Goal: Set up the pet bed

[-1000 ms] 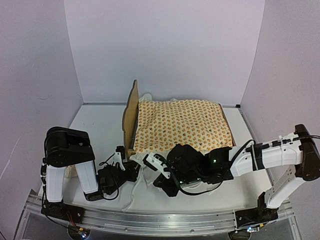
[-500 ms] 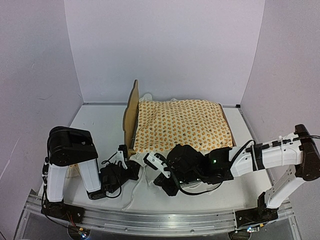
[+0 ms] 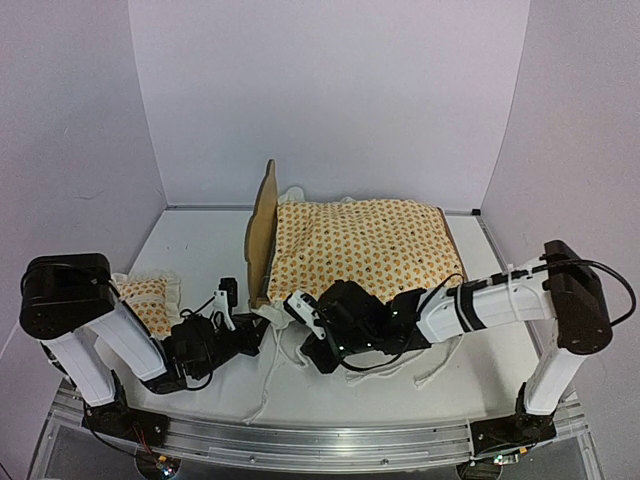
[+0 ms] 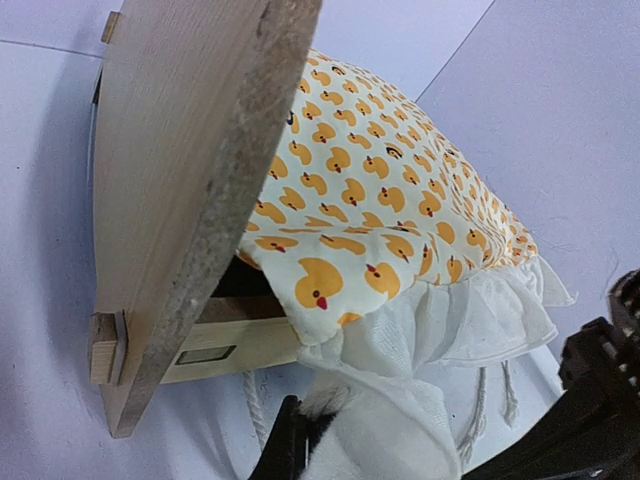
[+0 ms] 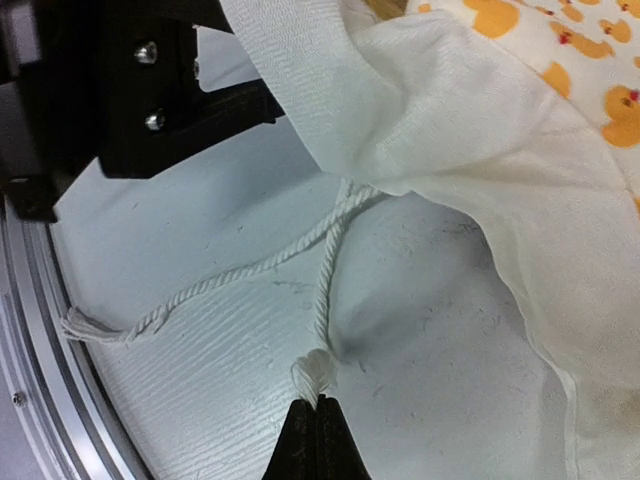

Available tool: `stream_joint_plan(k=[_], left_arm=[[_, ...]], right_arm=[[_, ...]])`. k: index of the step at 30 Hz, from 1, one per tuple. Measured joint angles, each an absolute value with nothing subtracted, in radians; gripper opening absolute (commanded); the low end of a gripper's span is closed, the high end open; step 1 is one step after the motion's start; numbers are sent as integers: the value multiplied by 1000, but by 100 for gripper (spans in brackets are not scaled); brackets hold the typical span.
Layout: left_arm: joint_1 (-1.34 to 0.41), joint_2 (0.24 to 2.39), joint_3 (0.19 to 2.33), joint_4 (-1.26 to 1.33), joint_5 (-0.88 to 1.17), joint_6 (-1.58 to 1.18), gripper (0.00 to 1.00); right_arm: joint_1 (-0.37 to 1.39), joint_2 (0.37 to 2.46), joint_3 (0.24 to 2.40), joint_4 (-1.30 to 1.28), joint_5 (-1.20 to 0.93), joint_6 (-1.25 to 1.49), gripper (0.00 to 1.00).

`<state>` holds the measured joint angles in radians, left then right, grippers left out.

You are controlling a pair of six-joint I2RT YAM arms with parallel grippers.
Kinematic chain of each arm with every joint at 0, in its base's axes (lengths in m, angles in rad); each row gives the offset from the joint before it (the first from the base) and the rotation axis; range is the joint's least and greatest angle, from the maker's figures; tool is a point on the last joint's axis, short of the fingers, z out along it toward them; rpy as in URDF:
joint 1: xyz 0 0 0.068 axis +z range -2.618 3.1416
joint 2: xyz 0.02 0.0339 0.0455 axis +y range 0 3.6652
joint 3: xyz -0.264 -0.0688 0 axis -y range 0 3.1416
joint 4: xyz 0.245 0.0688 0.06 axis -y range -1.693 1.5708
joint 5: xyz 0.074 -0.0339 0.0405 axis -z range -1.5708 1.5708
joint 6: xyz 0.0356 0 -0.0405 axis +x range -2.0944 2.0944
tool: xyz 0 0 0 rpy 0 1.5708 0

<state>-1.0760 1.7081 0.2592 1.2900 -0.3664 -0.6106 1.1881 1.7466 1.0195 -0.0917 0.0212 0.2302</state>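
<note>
Further left now, the left arm has uncovered a small pillow by the counter's left edge. The left pincer is clenched on the mattress cover ruffle; the right pincer pinches a tie cord end. The pet bed sits mid-counter, toward the far edge.

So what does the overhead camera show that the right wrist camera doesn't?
Only overhead: the wooden pet bed and a small pillow to its left. Only the right wrist: how the right gripper pinches the frayed end of a tie cord. Both: the duck-print cover and its white ruffle.
</note>
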Motion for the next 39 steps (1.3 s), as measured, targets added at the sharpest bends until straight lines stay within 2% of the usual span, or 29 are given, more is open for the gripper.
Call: stream_joint_plan(k=[6,11,17,26,27,30,31,32,33,37,39], left_arm=[[-1073,1538,260,1036,-332,-622,0],[-1064,1436,260,895,-310,-630,0],[-1042,1399,260,811,-264,-643,0],[-997,1396,269,765,-155,-679,0],[-994,1396,274,759,-143,-682,2],[-986,1391,288,748,-96,-687,26],[-980,1385,293,733,-85,-692,38],[-972,1379,295,722,-68,-692,65],[-956,1364,303,697,-43,-714,76],[-918,1287,319,563,36,-757,79],[-905,1242,337,448,63,-785,72]], right_arm=[[1156,1908,1168,-43,-37,225,0],[1138,1978,1215,20,-1,230,0],[1124,2031,1215,120,52,224,0],[1115,2144,1219,357,-16,215,0],[1115,2156,1219,372,-25,216,0],[1115,2186,1219,416,-54,218,0],[1114,2191,1219,427,-61,218,0],[1112,2194,1219,437,-68,218,0],[1110,2197,1218,443,-75,219,0],[1099,2197,1216,489,-96,228,0],[1089,2197,1214,506,-113,232,0]])
